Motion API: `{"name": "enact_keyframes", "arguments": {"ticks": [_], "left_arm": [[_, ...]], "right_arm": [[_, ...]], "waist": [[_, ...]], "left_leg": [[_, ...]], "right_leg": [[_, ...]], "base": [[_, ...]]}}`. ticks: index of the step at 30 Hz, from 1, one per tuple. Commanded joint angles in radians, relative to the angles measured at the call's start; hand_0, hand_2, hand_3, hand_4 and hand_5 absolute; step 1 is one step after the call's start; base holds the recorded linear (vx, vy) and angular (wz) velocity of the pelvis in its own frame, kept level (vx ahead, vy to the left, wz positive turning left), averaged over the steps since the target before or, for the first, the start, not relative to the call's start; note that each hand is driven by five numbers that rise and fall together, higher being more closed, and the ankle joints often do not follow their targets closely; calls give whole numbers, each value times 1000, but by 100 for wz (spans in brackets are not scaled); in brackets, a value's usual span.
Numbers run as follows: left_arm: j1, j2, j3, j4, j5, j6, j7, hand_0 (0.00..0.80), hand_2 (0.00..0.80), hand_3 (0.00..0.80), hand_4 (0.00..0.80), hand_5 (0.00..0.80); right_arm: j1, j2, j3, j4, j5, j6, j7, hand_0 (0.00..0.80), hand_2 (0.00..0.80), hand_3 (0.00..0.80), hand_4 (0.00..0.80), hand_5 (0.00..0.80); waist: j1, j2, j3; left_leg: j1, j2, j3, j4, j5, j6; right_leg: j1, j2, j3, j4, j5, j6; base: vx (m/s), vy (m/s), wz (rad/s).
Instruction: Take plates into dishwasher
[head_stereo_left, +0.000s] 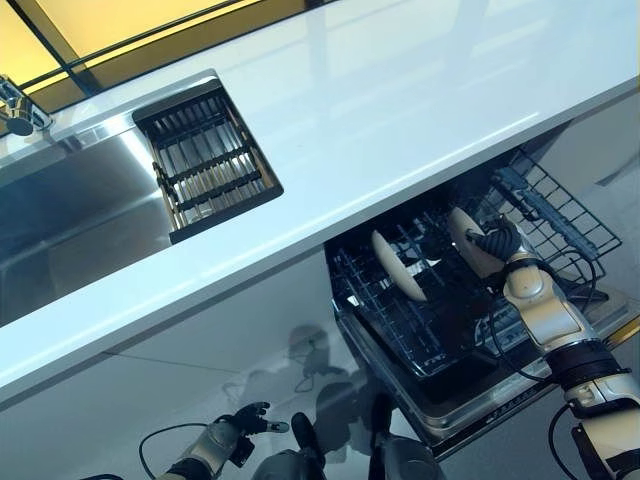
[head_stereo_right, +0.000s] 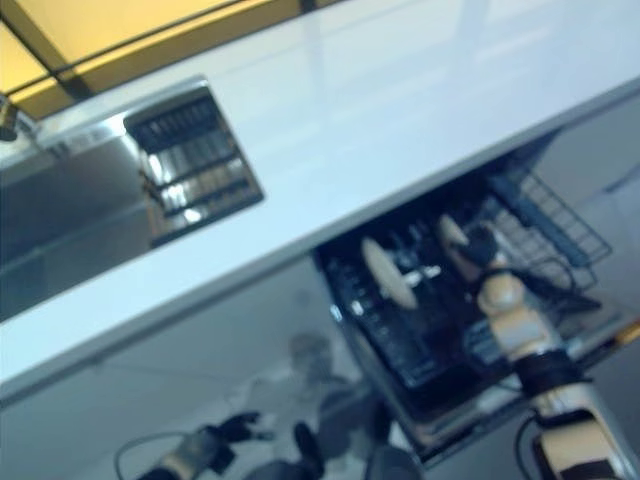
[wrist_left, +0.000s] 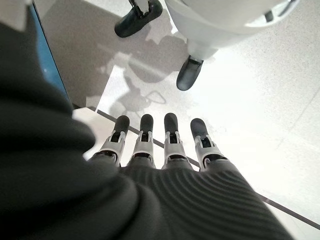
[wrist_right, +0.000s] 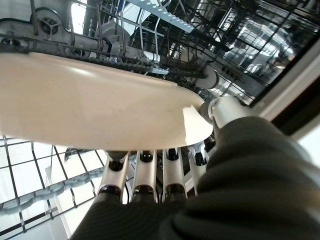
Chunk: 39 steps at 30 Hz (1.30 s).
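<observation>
The dishwasher's lower rack (head_stereo_left: 562, 212) is pulled out under the white counter. One cream plate (head_stereo_left: 398, 266) stands on edge among the rack's tines. My right hand (head_stereo_left: 498, 243) is shut on a second cream plate (head_stereo_left: 466, 238) and holds it on edge over the rack, to the right of the first. In the right wrist view that plate (wrist_right: 90, 105) lies across my fingers (wrist_right: 145, 172), with the thumb (wrist_right: 220, 107) on its rim. My left hand (head_stereo_left: 225, 436) hangs low by the cabinet front, open and empty, with straight fingers (wrist_left: 170, 140) pointing at the floor.
A white counter (head_stereo_left: 400, 110) runs above the dishwasher. A steel sink (head_stereo_left: 70, 210) with a black dish drainer (head_stereo_left: 205, 165) is set in it at the left, with a faucet (head_stereo_left: 15, 105) at the far left. The open dishwasher door (head_stereo_left: 470, 400) juts out below the rack.
</observation>
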Motion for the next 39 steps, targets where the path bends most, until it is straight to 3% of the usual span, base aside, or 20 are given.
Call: {"name": "enact_keyframes", "arguments": {"ticks": [1, 20, 36, 37, 39], "left_arm": [[-45, 35, -51, -7, -20, 4, -4, 0, 0, 0, 0, 0], [-56, 37, -73, -26, -53, -10, 1, 0, 0, 0, 0, 0], [-55, 48, -66, -38, -52, -7, 2, 0, 0, 0, 0, 0], [-55, 49, -64, -38, -52, -7, 1, 0, 0, 0, 0, 0], [-53, 51, -60, -39, -52, -6, 0, 0, 0, 0, 0, 0]], "right_arm": [[-170, 0, 46, 55, -14, -9, -53, 800, 800, 800, 800, 800], [-274, 5, 91, 251, 20, 29, -92, 800, 800, 800, 800, 800], [-246, 27, 95, 283, 22, 22, -95, 800, 800, 800, 800, 800], [-243, 28, 95, 284, 22, 21, -97, 781, 781, 781, 781, 781], [-234, 32, 92, 281, 22, 16, -106, 348, 348, 348, 348, 348]], "waist": [[19, -50, 28], [48, 7, 61], [55, -5, 63], [55, -7, 63], [55, -11, 61]], "left_leg": [[-64, 50, -21, 2, -5, -48], [-75, 17, -57, -13, 3, -38], [-67, 15, -56, -14, -2, -32], [-66, 16, -56, -14, -2, -32], [-64, 17, -54, -14, -3, -33]], "right_leg": [[25, 29, -44, 102, -201, -32], [-7, 8, -63, 143, -216, -30], [-1, 10, -67, 139, -206, -24], [0, 11, -67, 138, -205, -23], [4, 13, -66, 134, -203, -23]], "base": [[4, 28, 7], [0, 35, 5], [-1, 6, 1], [0, 0, 0], [0, 0, 0]]}}
